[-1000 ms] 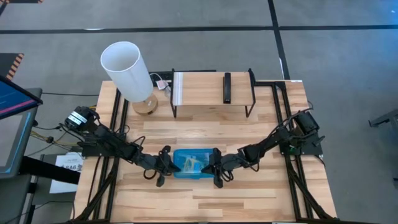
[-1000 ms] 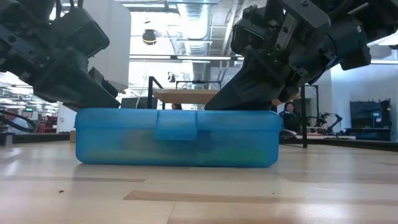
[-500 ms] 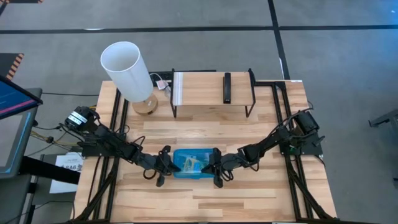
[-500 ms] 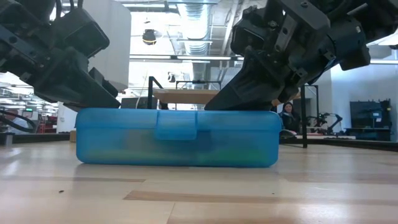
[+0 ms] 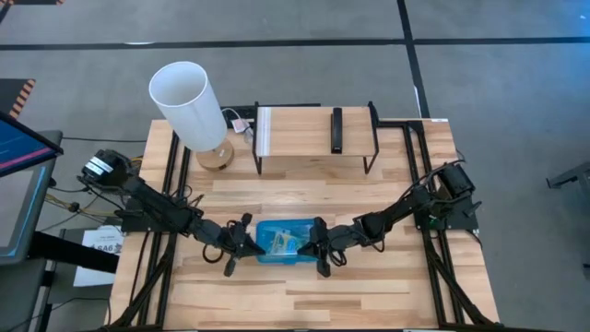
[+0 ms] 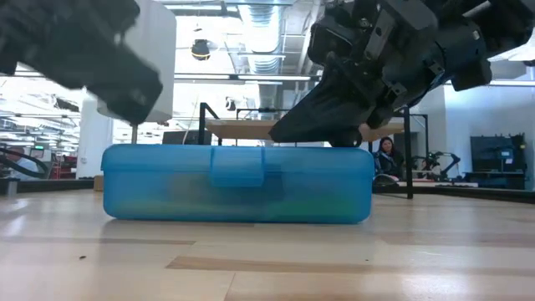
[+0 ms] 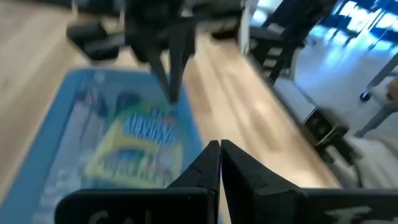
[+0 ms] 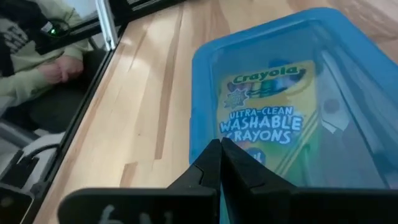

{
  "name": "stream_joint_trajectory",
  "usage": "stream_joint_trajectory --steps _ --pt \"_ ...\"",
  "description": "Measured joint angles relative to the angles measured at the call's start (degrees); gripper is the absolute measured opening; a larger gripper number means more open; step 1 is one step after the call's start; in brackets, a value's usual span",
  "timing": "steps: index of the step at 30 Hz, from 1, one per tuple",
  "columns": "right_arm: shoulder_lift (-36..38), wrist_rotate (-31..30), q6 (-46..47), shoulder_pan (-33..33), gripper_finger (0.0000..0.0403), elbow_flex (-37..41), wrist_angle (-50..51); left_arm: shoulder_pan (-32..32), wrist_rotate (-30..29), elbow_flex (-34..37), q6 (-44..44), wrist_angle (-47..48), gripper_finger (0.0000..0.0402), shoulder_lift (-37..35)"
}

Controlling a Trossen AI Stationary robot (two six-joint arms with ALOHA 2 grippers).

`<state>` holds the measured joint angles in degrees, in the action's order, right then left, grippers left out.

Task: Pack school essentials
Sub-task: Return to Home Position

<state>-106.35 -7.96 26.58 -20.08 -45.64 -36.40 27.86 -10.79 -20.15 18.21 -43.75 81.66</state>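
Left end effector (image 5: 240, 246) has lifted off the rounded translucent blue case (image 5: 288, 242) seen from above; right end effector (image 5: 317, 250) sits at its other end. Low view: case shut on the wooden worktop (image 6: 267, 259). Wrist views: both finger pairs pressed together, glossy crayon box (image 8: 267, 118) inside the case.

Inventory, as seen from above unless noted:
- Wooden table (image 5: 304, 194), plank top, filled the centre of the frame.
- Blue translucent case (image 6: 167, 188), lid shut, lay flat at lower centre of the table.
- White cylindrical lamp shade (image 5: 189, 103) stood on a round wooden base (image 5: 216, 157) at upper left.
- Black-framed shelf (image 5: 304, 129) stood at upper centre. It bore a black bar-shaped object (image 5: 337, 130) right of middle and a white block (image 5: 264, 131) at its left end.
- Screen (image 5: 18, 148) sat at the left edge, off the table.
- Person in a pale sweatshirt (image 8: 37, 56) appeared at upper left of the right wrist view.
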Motion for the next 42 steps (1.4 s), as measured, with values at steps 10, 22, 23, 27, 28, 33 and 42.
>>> stream_joint_trajectory --steps 10,22,23,27,28,33,42 --pt "11.24 0.50 -12.26 -0.62 0.0026 -0.01 0.18 -1.74 -0.28 -0.10 -9.84 0.29 0.0002 -15.08" --pt "28.00 -2.81 -24.89 -0.46 0.0026 -0.03 12.48 -17.68 8.89 -0.69 -8.82 2.56 0.0002 -20.18" --pt "28.87 -2.85 -25.38 -0.42 0.0026 -0.01 13.78 -18.94 10.58 -1.27 -9.20 2.47 0.0002 -20.18" --pt "31.78 -4.12 -26.49 -0.31 0.0026 0.06 19.51 -22.74 17.18 -3.66 -10.94 2.48 0.0002 -21.58" --pt "32.43 -4.54 -26.58 -0.31 0.0026 0.06 20.29 -23.35 18.92 -4.06 -11.11 2.56 0.0002 -22.58" --pt "35.63 -5.73 -27.40 -1.19 0.0026 0.06 22.50 -25.64 20.18 -4.45 -12.90 11.00 0.0002 -33.36" --pt "45.11 -6.11 -27.72 -0.72 0.0026 10.19 15.72 -25.77 8.83 -4.50 -16.37 35.49 0.0000 -56.16"
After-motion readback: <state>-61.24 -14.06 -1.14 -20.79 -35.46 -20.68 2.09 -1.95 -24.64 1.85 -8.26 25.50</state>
